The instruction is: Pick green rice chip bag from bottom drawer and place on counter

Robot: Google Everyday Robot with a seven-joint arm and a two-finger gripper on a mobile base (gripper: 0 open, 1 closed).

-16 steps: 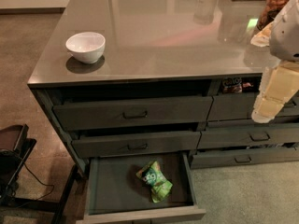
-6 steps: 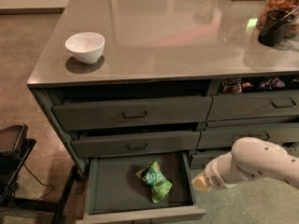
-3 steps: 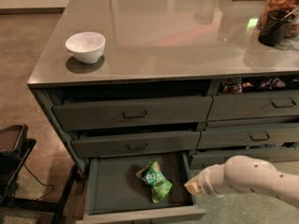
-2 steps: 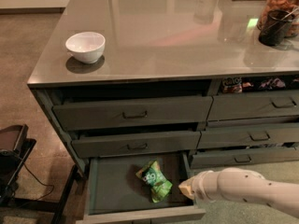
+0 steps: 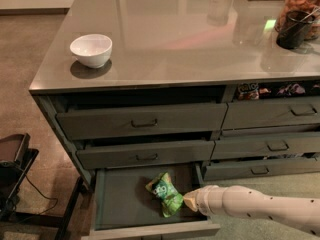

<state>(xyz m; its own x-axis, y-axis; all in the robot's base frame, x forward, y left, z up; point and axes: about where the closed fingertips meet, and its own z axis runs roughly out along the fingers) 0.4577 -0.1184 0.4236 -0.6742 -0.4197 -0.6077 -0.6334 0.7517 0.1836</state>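
1. The bag (image 5: 165,200) lay flat on the floor of the pulled-out drawer (image 5: 120,204), a bit toward 3 o'clock from the middle, with its long side running roughly 11 to 5.
2. The end effector (image 5: 191,202) was down in the drawer at the bag's 3 o'clock, right at its edge. Touching or just shy? Couldn't tell. Released or clenched? Couldn't tell that either, since only a tan tip showed past the white arm (image 5: 250,206).
3. My read: this was the reach-in-and-grab step, and nothing looked lifted yet.
4. To do it well, I'd come over the bag's middle rather than nudging its 3 o'clock edge. A crinkly bag that light would probably just skate toward 9 if pushed sideways.
5. Pinch across the short side and take a good bite of the foil, because a corner grab would likely slip.
6. Lift a little, then pull out toward 6 o'clock before going up. The middle drawer (image 5: 145,156) sat right above the back half.
7. For the drop, I'd aim mid-bench (image 5: 175,39), between the bowl (image 5: 91,49) at 9 and the dark cup (image 5: 292,29) at 3.
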